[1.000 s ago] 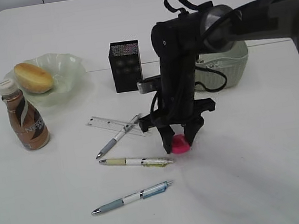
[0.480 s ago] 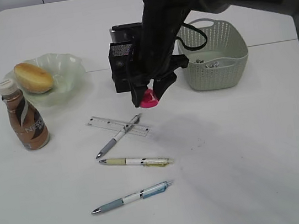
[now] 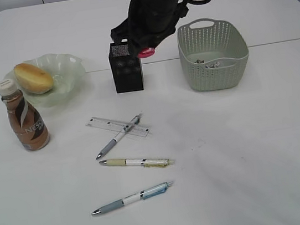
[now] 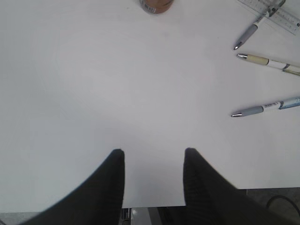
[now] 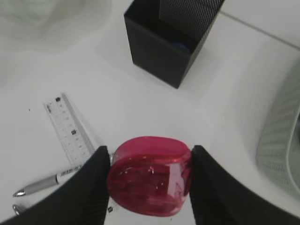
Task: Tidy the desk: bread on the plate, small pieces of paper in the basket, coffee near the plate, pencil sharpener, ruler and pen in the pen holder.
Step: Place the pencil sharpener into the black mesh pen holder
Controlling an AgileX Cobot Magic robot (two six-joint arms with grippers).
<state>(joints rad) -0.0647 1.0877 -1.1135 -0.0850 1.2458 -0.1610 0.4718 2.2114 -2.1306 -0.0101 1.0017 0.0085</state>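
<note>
Bread [image 3: 33, 77] sits on the green glass plate [image 3: 70, 65]; paper scraps [image 3: 210, 63] lie in the basket [image 3: 216, 75]. Right gripper [image 5: 149, 176] pinches a pink pencil sharpener [image 5: 150, 174] in front of the black mesh pen holder [image 3: 126, 67]. Left gripper [image 4: 152, 157] hangs spread, empty.

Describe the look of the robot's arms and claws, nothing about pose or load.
Both claws have matte black fingers that broaden toward the wrist; the left claw shows a fine ribbed texture. The right claw matches in colour. From outside, the right arm is black, with looped black cables beside it. No markings are visible.
</note>
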